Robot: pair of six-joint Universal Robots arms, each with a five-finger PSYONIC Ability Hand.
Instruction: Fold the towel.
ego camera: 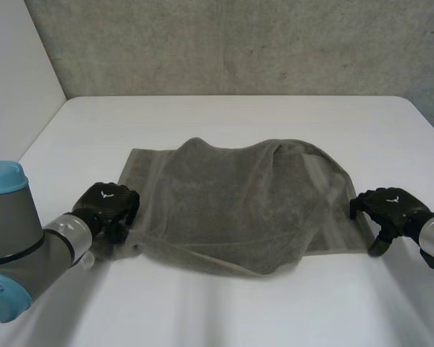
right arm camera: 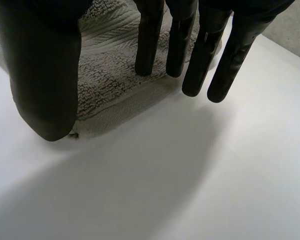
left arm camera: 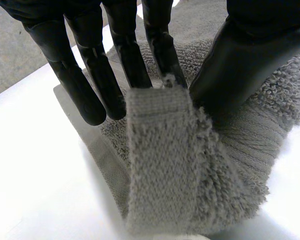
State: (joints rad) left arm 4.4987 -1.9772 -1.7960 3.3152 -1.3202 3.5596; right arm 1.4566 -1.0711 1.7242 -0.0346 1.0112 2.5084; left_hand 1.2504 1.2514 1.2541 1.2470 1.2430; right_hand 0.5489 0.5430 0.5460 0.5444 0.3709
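Grey towel (ego camera: pixel 239 202) on the white table (ego camera: pixel 224 116), between the two hands and rumpled: a slack upper layer humped over a flat lower one, the lower hem showing out toward each hand.

Left hand (ego camera: pixel 107 204) at the towel's near corner on its own side, knuckles up, arm (ego camera: pixel 22 246) trailing back behind it. From its wrist: corner of the towel (left arm camera: pixel 165 175) lifted off the table (left arm camera: pixel 35 190) and standing up to the fingertips as a narrow hemmed strip. Pinched there between thumb (left arm camera: pixel 240 70) and two straight fingers — a firm hold on cloth. Remaining fingers (left arm camera: pixel 82 90) straight too, just beside the strip and clear of it, tips above the flat hem. More towel beyond the fingers and under the thumb.

Right hand (ego camera: pixel 389 208) at the opposite side edge, close to the near corner. From its wrist: fingers (right arm camera: pixel 225 65) straight, slightly fanned, holding nothing — hand fully relaxed. Thumb (right arm camera: pixel 45 75) low over the very corner of the towel (right arm camera: pixel 110 75); contact impossible to judge. Two fingertips over the ribbed band by the hem, the others over bare table (right arm camera: pixel 190 175) just beside the edge.
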